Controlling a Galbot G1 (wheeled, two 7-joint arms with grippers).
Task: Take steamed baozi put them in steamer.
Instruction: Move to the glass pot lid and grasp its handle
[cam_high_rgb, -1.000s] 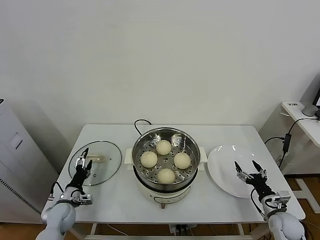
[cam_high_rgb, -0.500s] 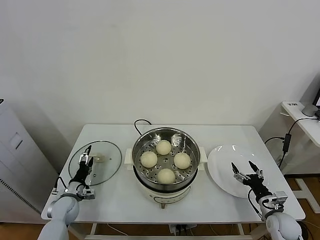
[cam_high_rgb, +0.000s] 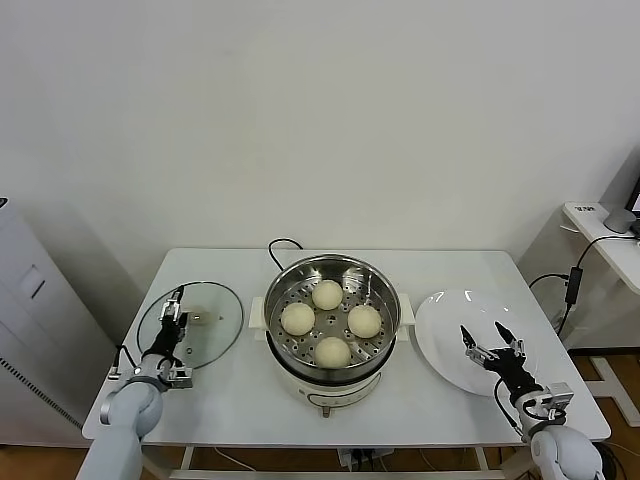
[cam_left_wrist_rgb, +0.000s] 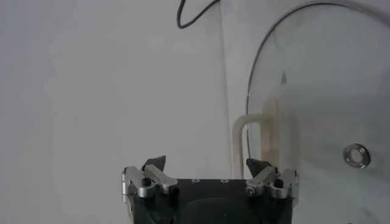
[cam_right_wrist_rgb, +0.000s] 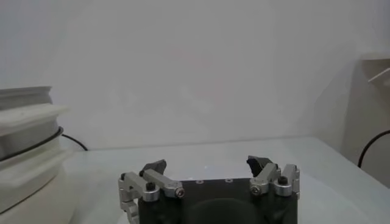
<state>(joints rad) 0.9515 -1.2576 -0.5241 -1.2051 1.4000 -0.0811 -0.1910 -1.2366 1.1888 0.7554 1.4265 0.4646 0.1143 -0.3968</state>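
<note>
The steel steamer (cam_high_rgb: 385, 282) stands mid-table on its white base. Several cream-white baozi lie on its perforated tray: one at the back (cam_high_rgb: 327, 294), one on the left (cam_high_rgb: 298, 318), one on the right (cam_high_rgb: 364, 320), one at the front (cam_high_rgb: 333, 351). My left gripper (cam_high_rgb: 174, 313) hovers open over the left part of the glass lid (cam_high_rgb: 215, 338), at its handle. My right gripper (cam_high_rgb: 489, 339) is open and empty above the near part of the white plate (cam_high_rgb: 443, 320). In the right wrist view the steamer's white base (cam_right_wrist_rgb: 27, 152) shows at the side.
The glass lid (cam_left_wrist_rgb: 323, 103) with its cream handle (cam_left_wrist_rgb: 255, 131) lies flat left of the steamer. A black cord (cam_high_rgb: 280, 247) runs from the steamer's back. A side table with a cable (cam_high_rgb: 577, 278) stands at the right.
My left gripper has moved forward at the lid's handle. My right gripper has shifted slightly left over the plate. The baozi have not moved.
</note>
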